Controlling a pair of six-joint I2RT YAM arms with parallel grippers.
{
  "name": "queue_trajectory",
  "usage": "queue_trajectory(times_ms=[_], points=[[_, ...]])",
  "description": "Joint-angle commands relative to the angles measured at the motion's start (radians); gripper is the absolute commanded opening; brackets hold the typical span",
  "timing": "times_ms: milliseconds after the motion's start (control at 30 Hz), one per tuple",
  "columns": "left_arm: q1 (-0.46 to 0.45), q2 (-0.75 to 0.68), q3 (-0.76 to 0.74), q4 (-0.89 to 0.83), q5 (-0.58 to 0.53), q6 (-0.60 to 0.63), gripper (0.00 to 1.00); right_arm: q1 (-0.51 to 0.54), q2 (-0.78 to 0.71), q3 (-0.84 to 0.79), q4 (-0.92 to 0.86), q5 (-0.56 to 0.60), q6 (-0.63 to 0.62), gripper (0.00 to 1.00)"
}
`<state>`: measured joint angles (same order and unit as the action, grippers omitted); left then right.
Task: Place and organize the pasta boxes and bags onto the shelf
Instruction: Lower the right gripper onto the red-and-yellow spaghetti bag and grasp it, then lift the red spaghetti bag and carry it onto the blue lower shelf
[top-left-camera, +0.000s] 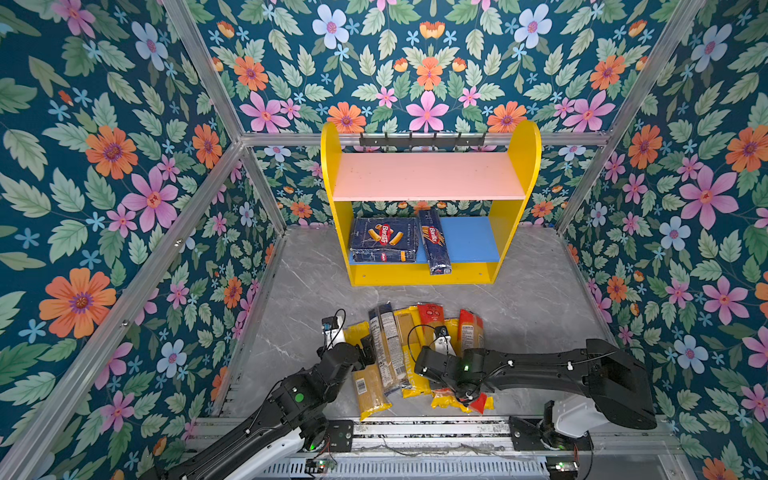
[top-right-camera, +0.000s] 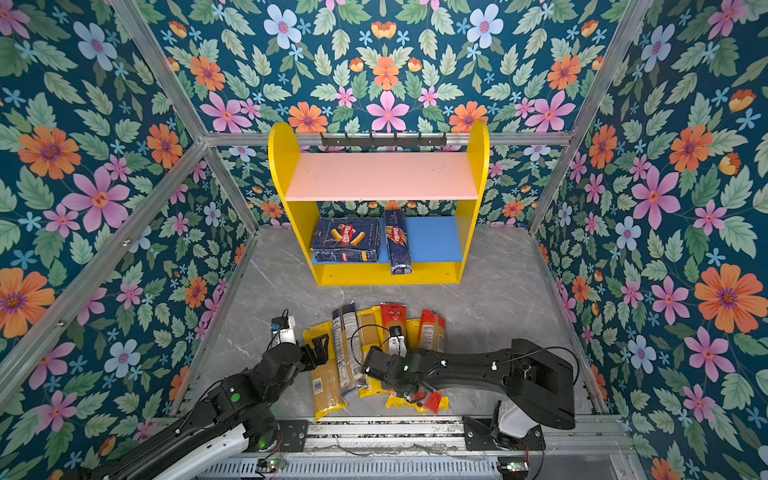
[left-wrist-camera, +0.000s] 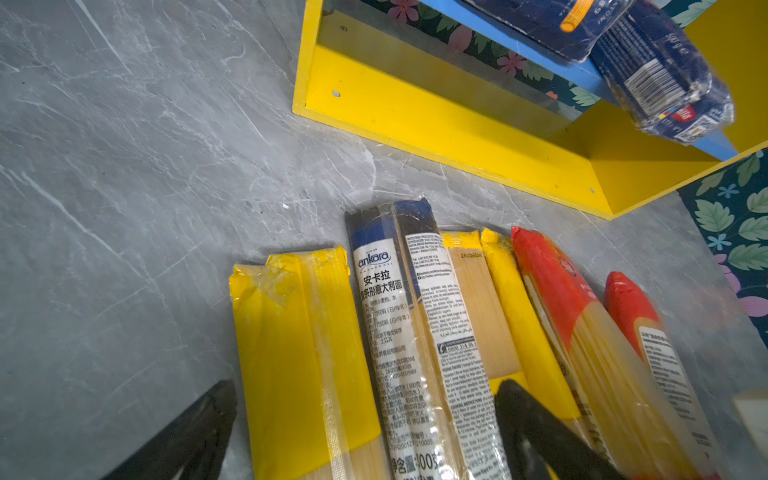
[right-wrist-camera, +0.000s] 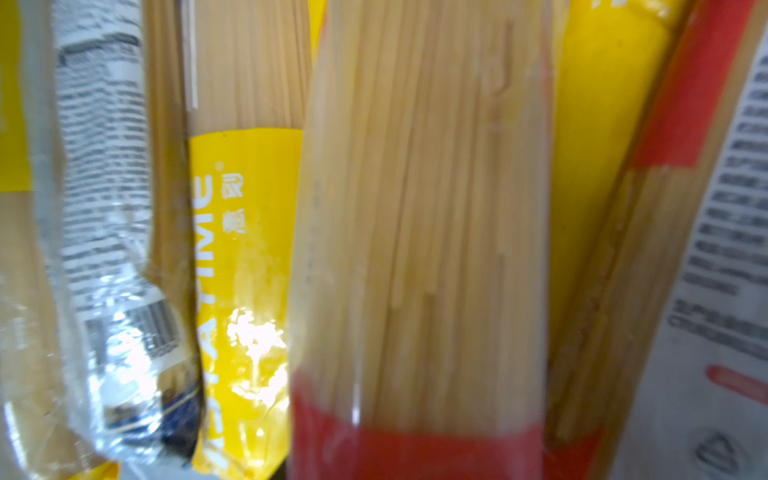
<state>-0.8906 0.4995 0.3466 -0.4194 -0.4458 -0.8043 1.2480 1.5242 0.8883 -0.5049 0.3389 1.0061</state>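
1. Target: red-and-clear bag. It lies on top of the bag row at 6 o'clock on the table and fills the right wrist view.
2. The right gripper is down over that bag's 6 o'clock end. Its fingers are hidden under the wrist, so I can't tell the jaw width or whether it has the bag.
3. The left gripper is wide and holds nothing. It straddles the outer yellow bag and the navy bag at the row's 9 o'clock side.
4. Step, my read: boxes are done and the first bag pick is in hand.
5. Next move: confirm the grip, lift clear of the neighbours, then carry to the shelf at 12 o'clock. An end grip on a long bag will likely droop, so lift high. Free spots are the bare pink board and the 3 o'clock part of the blue board.
6. Boxes: two, both on the blue board.
   - The wide box is at 9 o'clock.
   - The narrow box is just beside it, with its near end overhanging the front.
7. Bags: seven, all on the table, none shelved. That is four yellow as far as the overlap lets me count, two red-and-clear and one navy.
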Motion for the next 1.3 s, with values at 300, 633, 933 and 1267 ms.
queue_trajectory(times_ms=[300, 633, 933, 1267], points=[[0.000, 0.011, 0.018, 0.001, -0.024, 0.005, 0.99, 0.001, -0.125, 0.024, -0.053, 0.092, -0.072, 0.32], [0.000, 0.035, 0.040, 0.014, -0.031, 0.017, 0.99, -0.014, -0.298, 0.047, -0.216, 0.221, -0.104, 0.29], [-0.001, 0.108, 0.060, 0.045, -0.034, 0.036, 1.00, -0.163, -0.448, 0.051, -0.230, 0.238, -0.258, 0.29], [0.001, 0.166, 0.083, 0.088, -0.077, 0.068, 0.99, -0.491, -0.397, 0.120, -0.054, 0.049, -0.548, 0.29]])
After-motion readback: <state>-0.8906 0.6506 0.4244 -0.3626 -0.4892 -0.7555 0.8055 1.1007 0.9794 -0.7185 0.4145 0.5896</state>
